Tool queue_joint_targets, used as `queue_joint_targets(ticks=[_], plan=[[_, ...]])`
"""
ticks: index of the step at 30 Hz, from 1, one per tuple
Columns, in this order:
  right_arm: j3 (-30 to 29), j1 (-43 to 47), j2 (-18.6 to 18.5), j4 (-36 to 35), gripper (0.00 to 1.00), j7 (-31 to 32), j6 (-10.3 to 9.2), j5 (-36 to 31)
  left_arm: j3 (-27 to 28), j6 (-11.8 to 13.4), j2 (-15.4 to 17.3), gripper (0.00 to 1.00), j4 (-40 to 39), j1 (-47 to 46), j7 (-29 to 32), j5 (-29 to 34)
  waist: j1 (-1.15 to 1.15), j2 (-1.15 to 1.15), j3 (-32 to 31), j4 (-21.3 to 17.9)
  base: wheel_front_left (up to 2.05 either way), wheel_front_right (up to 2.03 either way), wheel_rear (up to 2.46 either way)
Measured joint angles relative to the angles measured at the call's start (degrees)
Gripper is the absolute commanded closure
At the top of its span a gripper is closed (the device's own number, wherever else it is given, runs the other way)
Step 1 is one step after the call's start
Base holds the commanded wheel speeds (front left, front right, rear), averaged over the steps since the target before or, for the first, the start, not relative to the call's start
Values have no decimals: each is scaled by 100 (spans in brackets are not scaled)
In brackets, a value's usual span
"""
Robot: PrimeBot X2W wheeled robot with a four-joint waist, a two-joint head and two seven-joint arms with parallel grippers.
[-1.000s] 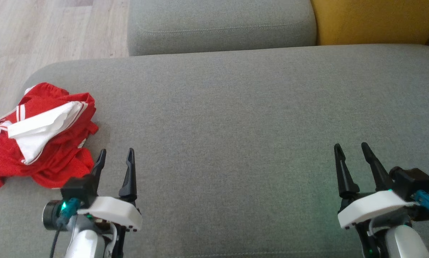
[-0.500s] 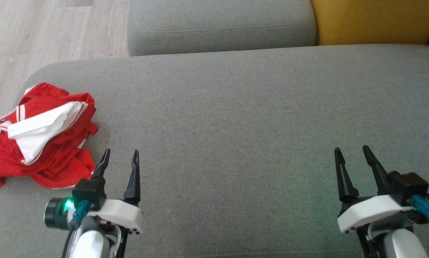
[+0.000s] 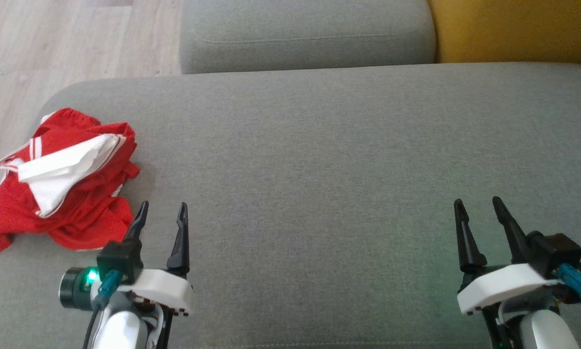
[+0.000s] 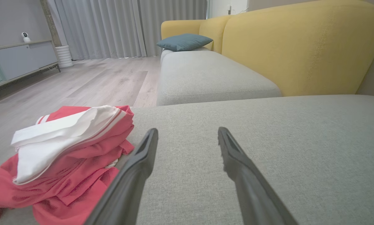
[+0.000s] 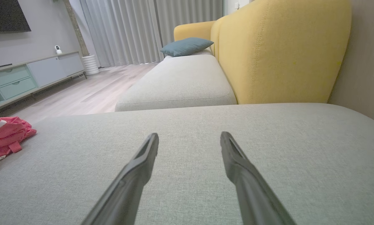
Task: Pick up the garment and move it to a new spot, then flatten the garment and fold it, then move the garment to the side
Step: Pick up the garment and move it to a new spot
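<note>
The garment (image 3: 60, 182) is a crumpled red piece with white panels and stripes, heaped at the left end of the grey sofa cushion (image 3: 319, 160). The same garment (image 4: 62, 156) lies left of my fingers in the left wrist view, and the garment (image 5: 4, 137) peeks in at the left edge of the right wrist view. My left gripper (image 3: 161, 209) hovers open just right of the heap, with nothing between its fingers. Far to the right, my right gripper (image 3: 478, 204) stands open over bare cushion.
A second grey seat cushion (image 3: 305, 34) lies beyond, with the yellow backrest (image 3: 513, 29) at the far right. Wooden floor (image 3: 53, 43) runs past the cushion's left edge. A blue pillow (image 4: 184, 41) and a low cabinet (image 5: 34, 73) sit farther off.
The left gripper drew slightly right, away from the heap. The head view then shifted a little, sliding everything right. The garment has not moved on the cushion.
</note>
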Motion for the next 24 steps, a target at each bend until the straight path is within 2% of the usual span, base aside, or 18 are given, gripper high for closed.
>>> queue_joint_targets(ticks=[8, 24], plan=[[145, -2, 3, -80, 0, 2, 0, 25, 94, 55, -5, 0, 0, -142, -1, -58, 0, 0, 26, 332, 0, 0, 0], [516, -12, 5, -311, 0, 89, 0, 49, 360, 98, 41, 0, -19, -130, -1, -151, 0, 0, 30, 1580, 0, 0, 0]])
